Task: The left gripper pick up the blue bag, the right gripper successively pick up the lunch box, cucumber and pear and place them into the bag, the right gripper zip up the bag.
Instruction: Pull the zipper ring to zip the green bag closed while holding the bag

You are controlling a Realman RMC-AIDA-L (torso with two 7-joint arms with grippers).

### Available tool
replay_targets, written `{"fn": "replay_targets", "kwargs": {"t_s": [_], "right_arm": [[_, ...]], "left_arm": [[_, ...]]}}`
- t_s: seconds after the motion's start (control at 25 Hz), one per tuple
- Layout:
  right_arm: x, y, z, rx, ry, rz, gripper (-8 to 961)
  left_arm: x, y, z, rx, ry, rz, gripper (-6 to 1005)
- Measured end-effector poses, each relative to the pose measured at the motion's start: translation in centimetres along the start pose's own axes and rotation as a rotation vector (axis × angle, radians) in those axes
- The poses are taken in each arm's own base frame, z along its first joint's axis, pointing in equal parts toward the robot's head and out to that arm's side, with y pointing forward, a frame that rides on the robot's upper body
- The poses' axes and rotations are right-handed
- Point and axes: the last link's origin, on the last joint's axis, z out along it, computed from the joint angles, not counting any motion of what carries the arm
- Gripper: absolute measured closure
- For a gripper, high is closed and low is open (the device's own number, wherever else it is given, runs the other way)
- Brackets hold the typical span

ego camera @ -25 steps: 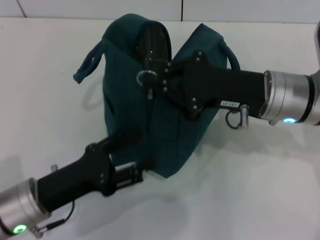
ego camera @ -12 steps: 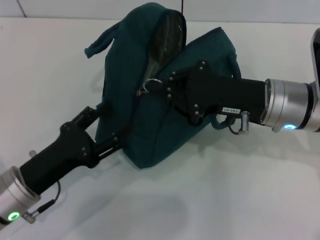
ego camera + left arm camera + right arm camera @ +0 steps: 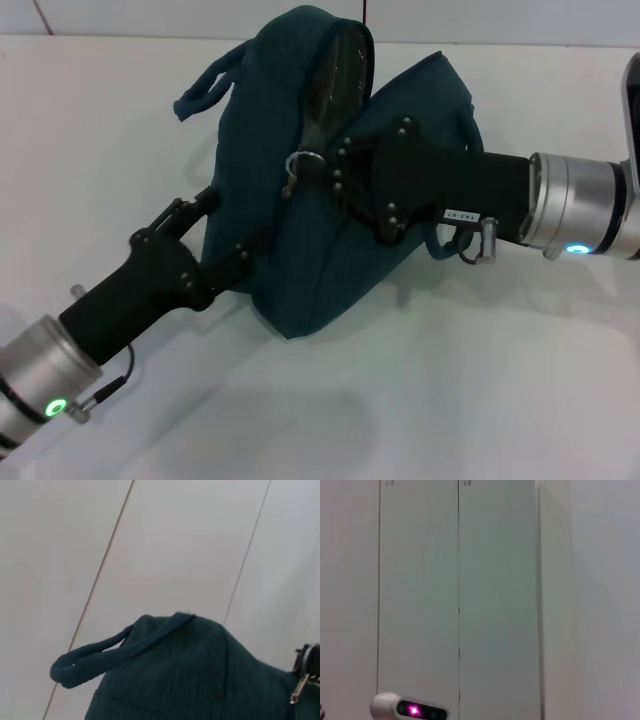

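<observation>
White table (image 3: 520,380), blue bag (image 3: 290,250) visibly tilted since.

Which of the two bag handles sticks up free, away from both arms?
The handle on the robot's left side of the blue bag; the other handle lies beside the right arm's tool.

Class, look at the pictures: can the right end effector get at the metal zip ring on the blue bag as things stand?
Probably yes: the right end effector sits against the blue bag right beside the zip ring, with nothing between them.

Even bright overhead light, soft shadows under bag (image 3: 320,200) on table (image 3: 450,380); glare on its shiny lining; wrist views slightly soft.
</observation>
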Motion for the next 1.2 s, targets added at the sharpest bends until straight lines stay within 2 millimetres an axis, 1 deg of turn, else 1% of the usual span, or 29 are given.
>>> {"fn": "replay_targets", "kwargs": {"t_s": [0.28,0.64,0.84,1.04,1.2], "right_arm": [[-0.2,0.0,0.1,0.001,-0.007,-0.002,945],[-0.4,-0.3,0.1,0.009,-0.018,-0.008,945],[-0.3,-0.3,0.0,0.014,-0.014,-0.003,945],[0.0,-0.1,-0.3,0.025,-0.012,0.006,945],[0.1,-0.1,-0.6,0.034,-0.017,0.009,945]], "left_arm": [[-0.1,-0.2,1.6,-0.03,-0.032,0.018,192],[-0.1,-0.2,2.3,-0.069,-0.069,0.056,210],[-0.1,-0.2,2.3,-0.07,-0.069,0.083,402],[-0.1,-0.2,2.3,-0.071,-0.069,0.084,635],[-0.2,-0.2,2.1,-0.065,-0.069,0.082,728]]}}
